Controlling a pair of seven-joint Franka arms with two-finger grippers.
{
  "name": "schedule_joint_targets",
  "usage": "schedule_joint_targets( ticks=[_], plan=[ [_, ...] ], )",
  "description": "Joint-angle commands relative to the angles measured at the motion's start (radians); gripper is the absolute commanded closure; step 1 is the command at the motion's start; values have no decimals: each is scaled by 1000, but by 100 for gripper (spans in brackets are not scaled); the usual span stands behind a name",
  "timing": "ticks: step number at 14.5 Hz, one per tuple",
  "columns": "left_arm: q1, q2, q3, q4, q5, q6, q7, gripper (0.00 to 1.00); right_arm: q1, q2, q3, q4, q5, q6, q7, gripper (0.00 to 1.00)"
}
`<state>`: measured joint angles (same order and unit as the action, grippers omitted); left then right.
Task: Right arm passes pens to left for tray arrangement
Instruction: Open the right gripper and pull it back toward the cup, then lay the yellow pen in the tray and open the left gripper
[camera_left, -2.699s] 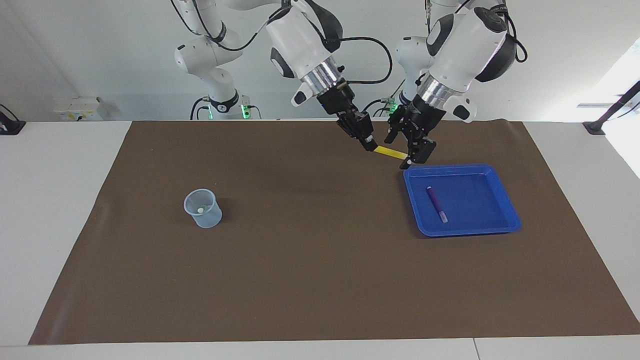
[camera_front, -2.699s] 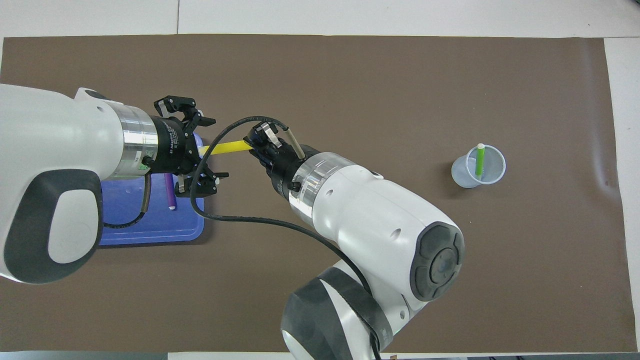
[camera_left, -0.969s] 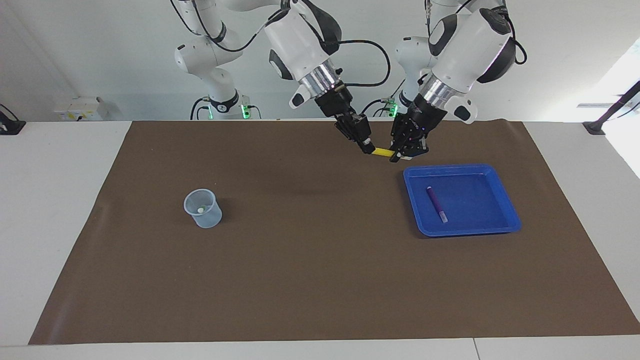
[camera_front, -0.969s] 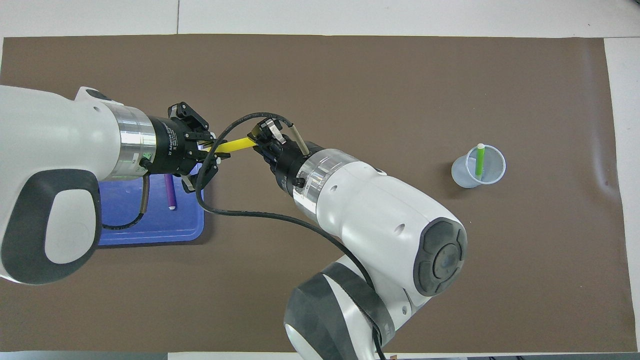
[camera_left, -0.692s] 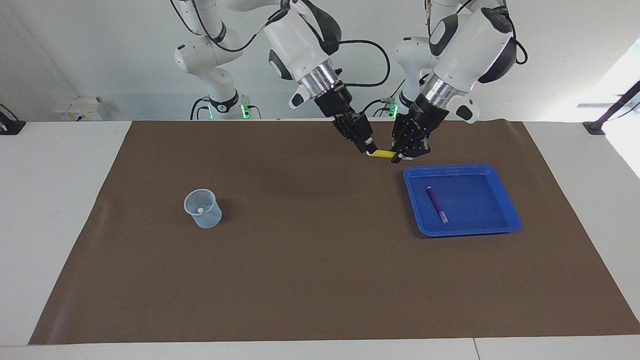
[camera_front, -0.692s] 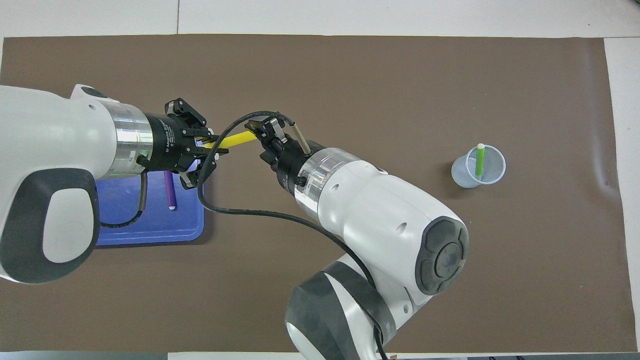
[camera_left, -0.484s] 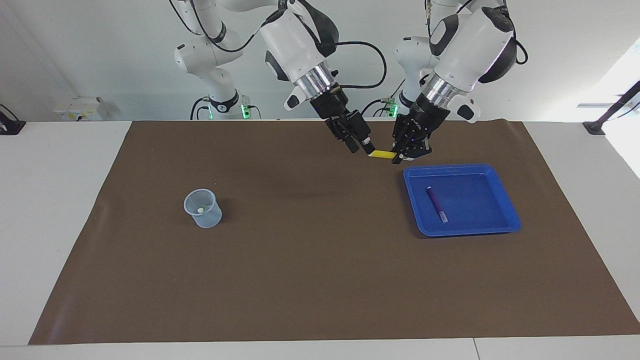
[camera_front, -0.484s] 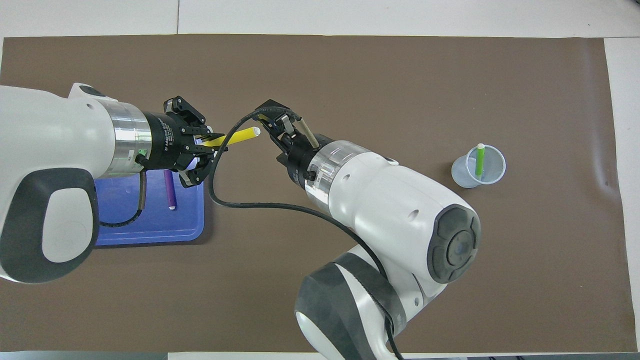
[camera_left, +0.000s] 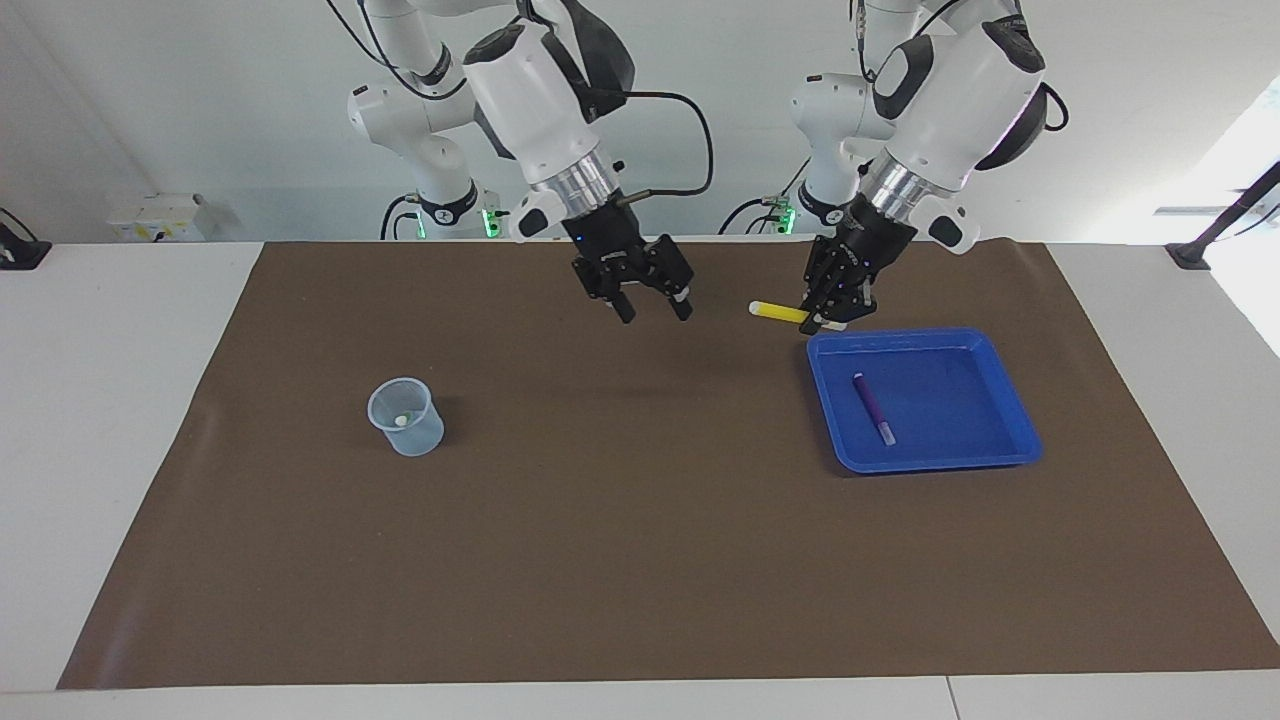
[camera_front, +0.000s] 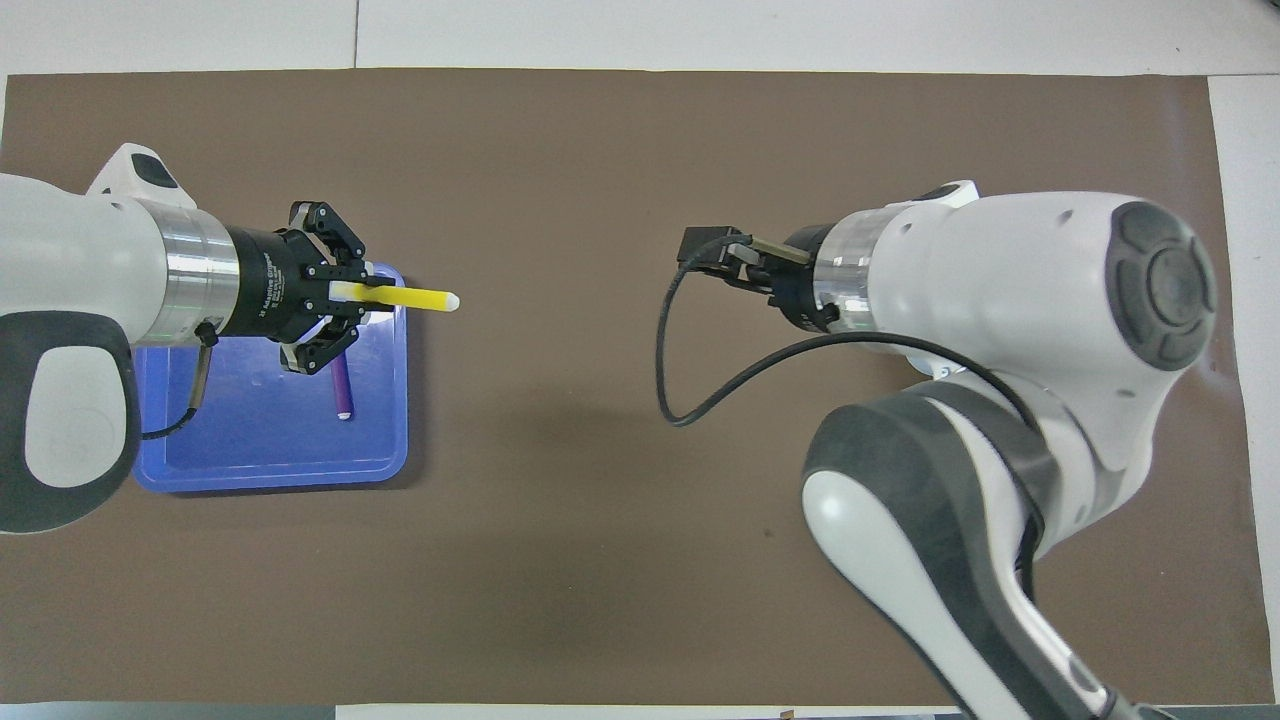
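- The left gripper is clenched on a short yellow marker pen with a whitish end, held level over the brown mat — just at the tray's rim nearer the mat's middle.
- The right gripper hangs released over the mat's middle, holding nothing.
- Shallow square bright blue plastic tray sits toward the left arm's end of the bench.
- Small clear plastic cup — toward the right arm's end.
- Purple marker pen lies in the tray.
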<state>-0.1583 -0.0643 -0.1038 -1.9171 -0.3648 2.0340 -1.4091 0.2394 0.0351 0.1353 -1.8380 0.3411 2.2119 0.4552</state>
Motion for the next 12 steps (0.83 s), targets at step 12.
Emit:
schedule_joint_targets(
  ticks=[12],
  plan=[
    [263,204,-2,-120,262,-54,1326,100,-313,104,10,14,-349,-115,-721,0]
  ],
)
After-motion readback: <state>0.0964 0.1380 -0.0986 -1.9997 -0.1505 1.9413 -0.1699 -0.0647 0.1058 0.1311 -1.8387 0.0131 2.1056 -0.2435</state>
